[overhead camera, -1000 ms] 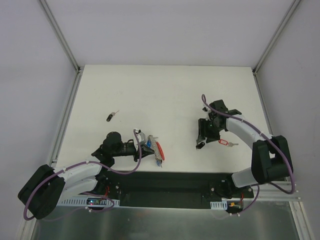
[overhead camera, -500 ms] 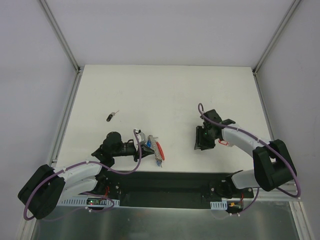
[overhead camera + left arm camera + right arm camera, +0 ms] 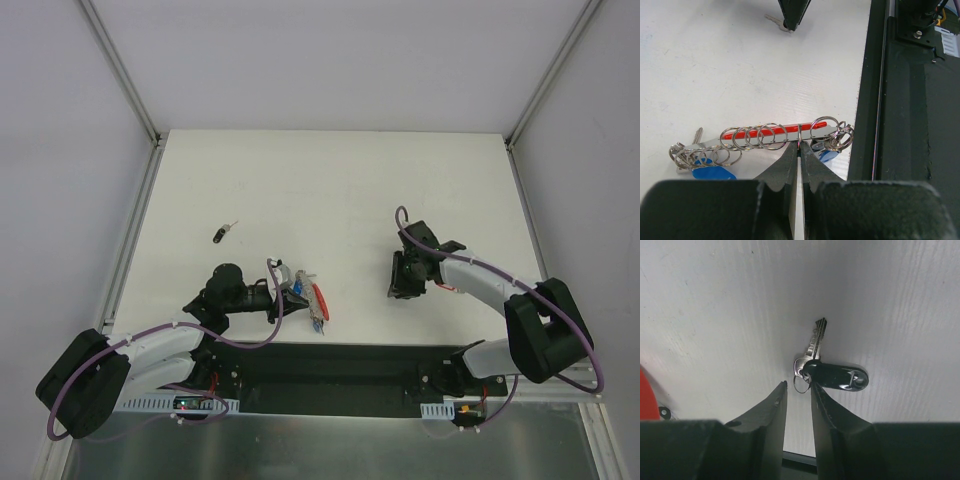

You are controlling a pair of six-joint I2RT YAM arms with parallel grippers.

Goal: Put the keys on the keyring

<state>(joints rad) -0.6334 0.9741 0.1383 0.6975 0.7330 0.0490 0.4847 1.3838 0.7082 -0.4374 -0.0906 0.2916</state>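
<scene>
A white desk (image 3: 330, 180) fills the enclosure, evenly and softly lit. Plain pale grey walls (image 3: 330, 60) rise behind and at both sides, joined by slanting aluminium struts (image 3: 120, 72). A black mounting plate (image 3: 340, 362) runs along the desk's near edge.

The keyring (image 3: 314, 302) is held above the table (image 3: 330, 180) near its front edge, left of centre, with the left gripper (image 3: 288, 290) just to its left, fingertips meeting on its long side. Small rings (image 3: 760, 136) sit in a row along that side, bunched at both ends. A loose key (image 3: 224, 233) lies behind and left of the keyring, well apart. Right of centre the right gripper (image 3: 400, 288) stands over a tagged key (image 3: 812, 347), whose blade points away from the fingertips, its tag (image 3: 837, 376) to the right of the head
</scene>
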